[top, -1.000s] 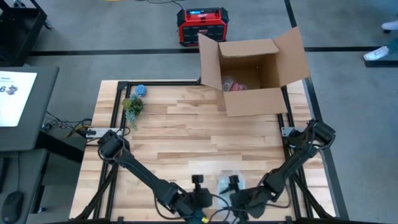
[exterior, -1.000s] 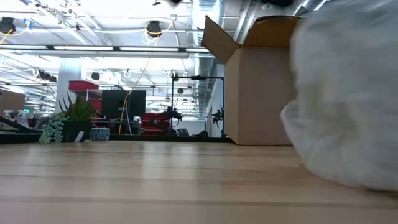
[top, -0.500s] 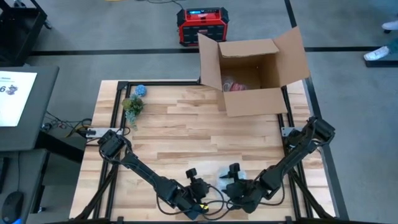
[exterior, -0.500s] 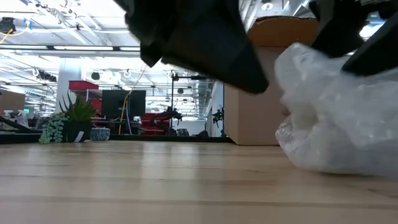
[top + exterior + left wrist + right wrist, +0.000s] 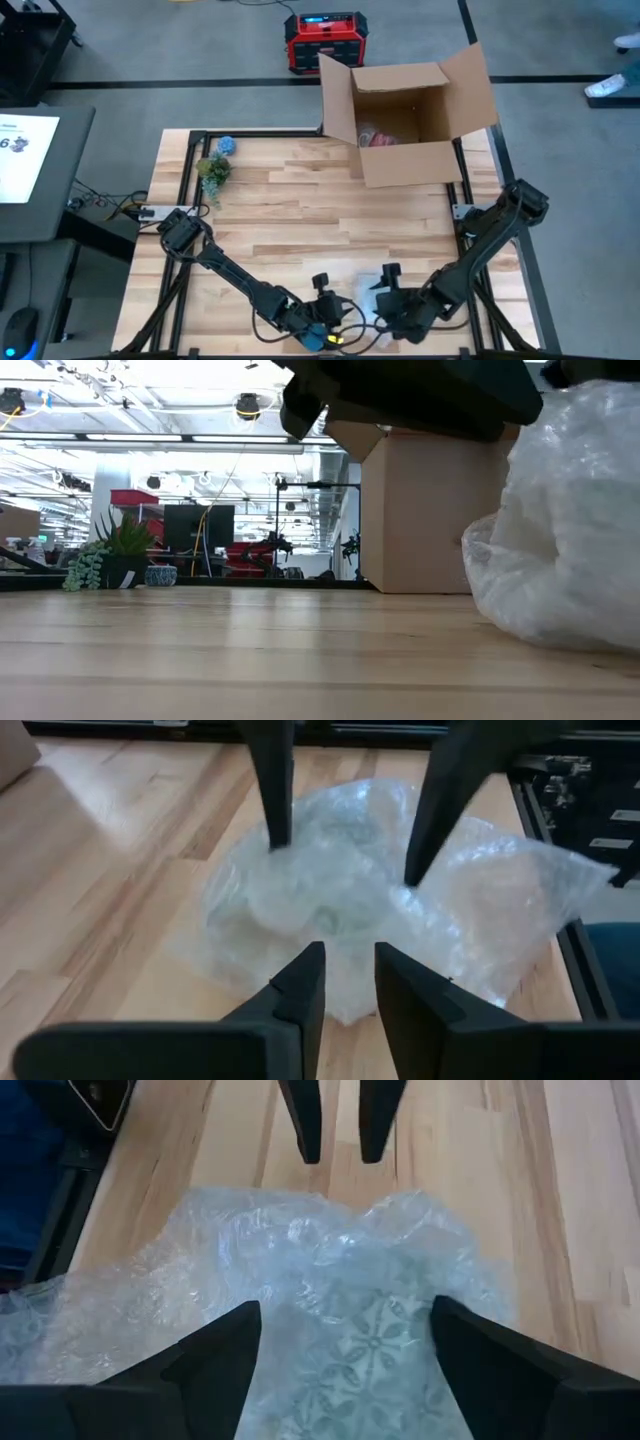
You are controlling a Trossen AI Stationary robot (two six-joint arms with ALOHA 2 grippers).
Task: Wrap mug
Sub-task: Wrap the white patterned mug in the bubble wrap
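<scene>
At the table's (image 5: 300,210) near edge, the mug (image 5: 375,1342) hides inside bubble wrap (image 5: 400,910), between the nearly closed, empty left gripper (image 5: 348,985) and the wide-open right gripper (image 5: 345,1345), with the cardboard box (image 5: 405,110) far behind.

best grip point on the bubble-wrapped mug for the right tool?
Probably the wrapped mug body itself, from above: the right tool is already open astride it. The loose bubble wrap flap toward the table edge would likely just slip. The left tool sits nearly closed opposite.
</scene>
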